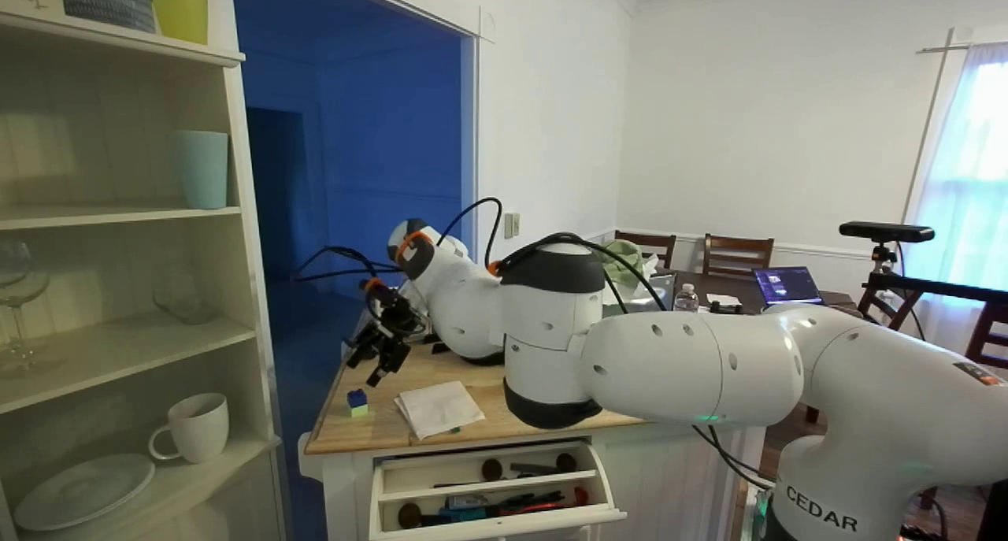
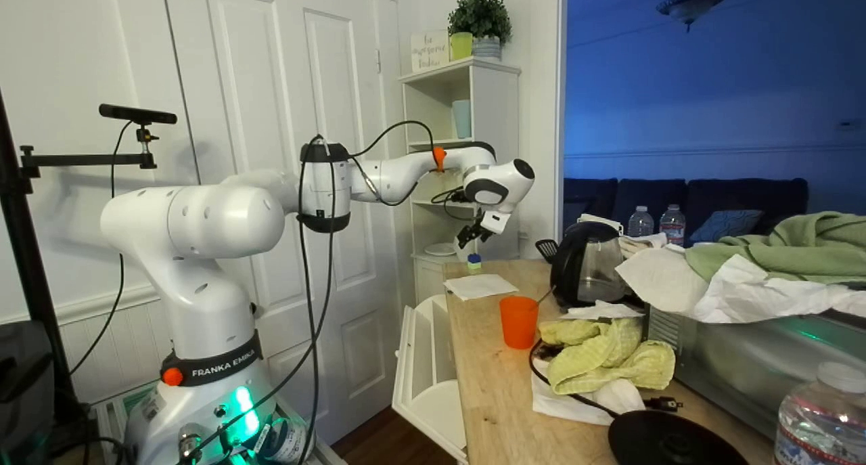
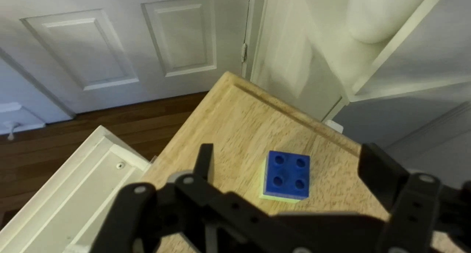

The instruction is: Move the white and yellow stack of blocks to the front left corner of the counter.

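Observation:
A small stack of blocks (image 3: 287,174), blue on top and pale yellow-green below, stands upright on the light wooden counter (image 3: 239,116). It sits near a counter corner, and also shows in both exterior views (image 1: 357,404) (image 2: 474,262). I see no white block in it. My gripper (image 3: 287,151) is open and empty. In the wrist view the stack lies between the two spread fingers, about midway. In both exterior views the gripper (image 1: 363,371) (image 2: 473,237) hangs tilted above the stack, apart from it.
A white paper (image 1: 441,409) lies beside the stack. The counter's drawer (image 1: 496,490) is open with utensils inside. A white shelf unit (image 1: 248,289) stands close by. An orange cup (image 2: 519,323), a kettle (image 2: 587,265) and a yellow cloth (image 2: 609,357) are further along the counter.

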You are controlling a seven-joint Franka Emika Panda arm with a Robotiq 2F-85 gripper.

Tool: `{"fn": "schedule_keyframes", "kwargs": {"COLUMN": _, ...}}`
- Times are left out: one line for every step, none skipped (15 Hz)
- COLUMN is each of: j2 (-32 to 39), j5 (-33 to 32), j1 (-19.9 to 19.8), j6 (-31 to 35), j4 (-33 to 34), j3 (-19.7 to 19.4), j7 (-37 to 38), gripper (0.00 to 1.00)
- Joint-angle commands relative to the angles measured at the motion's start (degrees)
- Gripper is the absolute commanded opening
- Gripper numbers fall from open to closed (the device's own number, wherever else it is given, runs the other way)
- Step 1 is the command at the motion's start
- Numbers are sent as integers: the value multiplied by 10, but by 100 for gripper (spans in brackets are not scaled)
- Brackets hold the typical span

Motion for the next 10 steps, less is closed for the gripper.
{"fn": "schedule_keyframes", "kwargs": {"j2": 31, "j5": -120, "j1": -7, "j6": -39, "j4": 39, "j3": -35, "j7": -24, "gripper": 100}}
{"fn": "schedule_keyframes", "kwargs": {"j2": 38, "j5": -154, "j1": -9, "j6": -45, "j4": 51, "j3": -45, "j7": -33, "gripper": 100}}
{"fn": "schedule_keyframes", "kwargs": {"j2": 44, "j5": -184, "j1": -8, "j6": -54, "j4": 58, "j3": -54, "j7": -44, "gripper": 100}}
{"fn": "schedule_keyframes", "kwargs": {"j2": 50, "j5": -211, "j1": -6, "j6": -60, "j4": 64, "j3": -63, "j7": -60, "gripper": 100}}
{"fn": "schedule_keyframes", "kwargs": {"j2": 55, "j5": -237, "j1": -5, "j6": -65, "j4": 70, "j3": -71, "j7": -77, "gripper": 100}}
{"fn": "schedule_keyframes", "kwargs": {"j2": 60, "j5": -263, "j1": 1, "j6": -71, "j4": 69, "j3": -80, "j7": -98, "gripper": 100}}
{"fn": "schedule_keyframes", "kwargs": {"j2": 63, "j5": -286, "j1": 8, "j6": -75, "j4": 67, "j3": -88, "j7": -123, "gripper": 100}}
{"fn": "schedule_keyframes", "kwargs": {"j2": 67, "j5": -309, "j1": 15, "j6": -78, "j4": 63, "j3": -96, "j7": -149, "gripper": 100}}
{"fn": "schedule_keyframes", "kwargs": {"j2": 69, "j5": -331, "j1": 23, "j6": -80, "j4": 60, "j3": -104, "j7": -175, "gripper": 100}}
{"fn": "schedule_keyframes", "kwargs": {"j2": 71, "j5": -352, "j1": 33, "j6": -81, "j4": 51, "j3": -114, "j7": -206, "gripper": 100}}
